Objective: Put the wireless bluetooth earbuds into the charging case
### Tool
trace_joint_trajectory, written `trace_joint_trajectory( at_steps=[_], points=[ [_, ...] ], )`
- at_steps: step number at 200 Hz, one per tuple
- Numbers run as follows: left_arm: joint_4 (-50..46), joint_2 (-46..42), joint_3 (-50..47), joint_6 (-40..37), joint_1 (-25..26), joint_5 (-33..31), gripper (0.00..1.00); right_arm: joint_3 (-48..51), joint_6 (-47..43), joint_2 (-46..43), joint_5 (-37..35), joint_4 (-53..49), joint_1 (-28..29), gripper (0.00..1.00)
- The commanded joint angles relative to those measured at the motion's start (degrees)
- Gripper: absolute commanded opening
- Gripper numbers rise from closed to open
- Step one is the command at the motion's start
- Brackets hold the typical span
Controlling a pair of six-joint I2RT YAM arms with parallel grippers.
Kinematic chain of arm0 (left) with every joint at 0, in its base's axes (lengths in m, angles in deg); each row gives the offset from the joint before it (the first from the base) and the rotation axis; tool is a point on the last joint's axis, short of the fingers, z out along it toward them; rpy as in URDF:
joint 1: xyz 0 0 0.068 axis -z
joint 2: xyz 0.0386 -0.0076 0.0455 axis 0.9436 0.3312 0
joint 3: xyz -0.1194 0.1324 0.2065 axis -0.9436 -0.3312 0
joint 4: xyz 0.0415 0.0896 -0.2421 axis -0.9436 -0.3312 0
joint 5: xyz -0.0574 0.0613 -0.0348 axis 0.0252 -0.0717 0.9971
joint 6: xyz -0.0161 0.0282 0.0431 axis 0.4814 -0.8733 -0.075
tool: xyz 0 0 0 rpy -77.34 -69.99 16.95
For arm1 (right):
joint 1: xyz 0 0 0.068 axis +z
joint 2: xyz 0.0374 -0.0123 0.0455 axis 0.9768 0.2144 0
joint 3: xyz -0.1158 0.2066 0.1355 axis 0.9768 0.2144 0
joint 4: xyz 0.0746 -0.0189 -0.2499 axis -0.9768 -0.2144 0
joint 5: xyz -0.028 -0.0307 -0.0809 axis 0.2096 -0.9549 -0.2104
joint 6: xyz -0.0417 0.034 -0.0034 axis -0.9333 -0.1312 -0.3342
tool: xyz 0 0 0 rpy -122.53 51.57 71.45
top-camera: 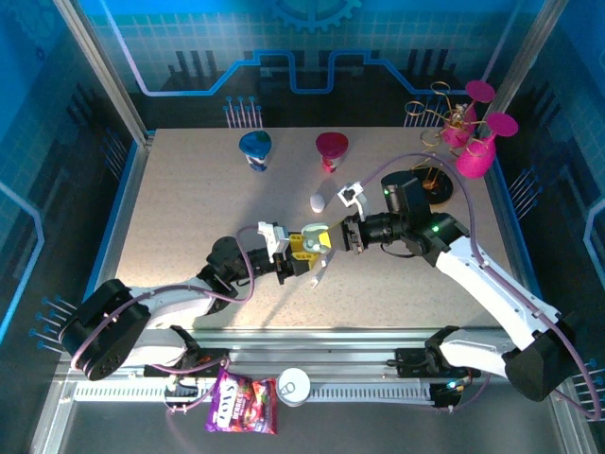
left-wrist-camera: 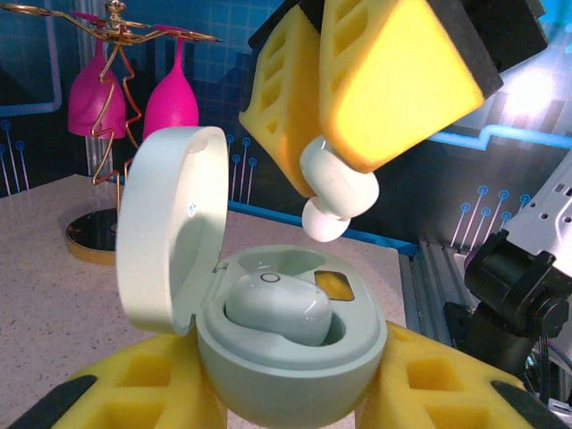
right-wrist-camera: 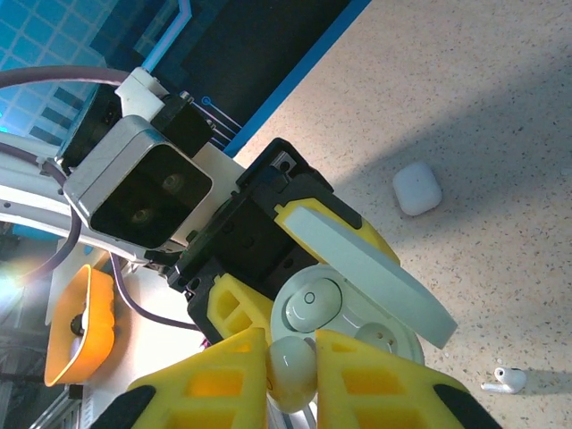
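Fingers, two pairs, yellow foam pads. My left gripper (left-wrist-camera: 290, 398) is clamping the pale green charging case (left-wrist-camera: 295, 362) from both sides. My right gripper (right-wrist-camera: 291, 350) has the held earbud (right-wrist-camera: 293, 366) between its tips.

1. Table (top-camera: 189, 218): speckled beige, bearing most of what follows.
2. Gold rack (top-camera: 437, 118): standing at the far right corner, with pink glasses (top-camera: 475, 156) hanging on it.
3. Snack bag (top-camera: 241, 413): lying on the near rail by my bases.
4. Blue cup (top-camera: 255, 149) and red cup (top-camera: 331, 149): standing along the far side, apart from each other.
5. Charging case, as above: being held up over the middle of the table, its lid (left-wrist-camera: 165, 241) standing open and tilting back. The open mouth is facing my right pads.
6. White case (right-wrist-camera: 416, 188): closed, lying on the table beyond my grippers (a small rounded pebble of a thing).
7. Seated earbud (left-wrist-camera: 277, 308): lying in one well of the charging case, pale and glossy.
8. Held earbud, as above: hanging just above the case's mouth, tip pointing down, not touching the rim.
9. Loose earbud (right-wrist-camera: 500, 380): lying on the table, stem sideways, apart from both cases.
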Motion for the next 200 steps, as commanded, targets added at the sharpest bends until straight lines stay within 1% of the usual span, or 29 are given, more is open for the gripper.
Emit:
trace_joint_trajectory(
  at_steps=[1, 52, 106, 113, 131, 166, 200],
  points=[
    [3.15, -1.4, 1.11, 1.26, -0.42, 1.51, 0.26, 0.13, -1.42, 0.35, -1.05, -1.11, 0.45, 0.15],
    [4.14, -1.99, 1.12, 1.53, -0.4, 0.84, 0.26, 0.42, -2.58, 0.41, -2.3, -2.62, 0.24, 0.15],
    [5.19, -1.77, 1.61, 1.36, -0.39, 0.2, 0.26, 0.15, -2.51, 0.91, -2.05, -3.07, 0.09, 0.16],
    [5.36, -1.54, 1.73, 1.48, -0.39, 0.33, 0.26, -0.05, -2.37, 1.06, -2.18, -3.22, 0.12, 0.17],
    [5.9, -0.99, 1.85, 1.82, -0.4, 0.59, 0.25, -0.78, -1.82, 1.01, -2.95, -3.35, 0.13, 0.28],
    [6.6, -0.08, 1.8, 1.69, -0.43, 0.55, 0.25, -2.36, 0.09, -0.15, -3.72, -3.34, -0.22, 0.41],
    [6.91, 0.42, 1.29, 0.83, -0.46, 0.75, 0.25, -1.53, 0.74, -3.26, -3.79, -2.05, -1.36, 0.53]
  ],
)
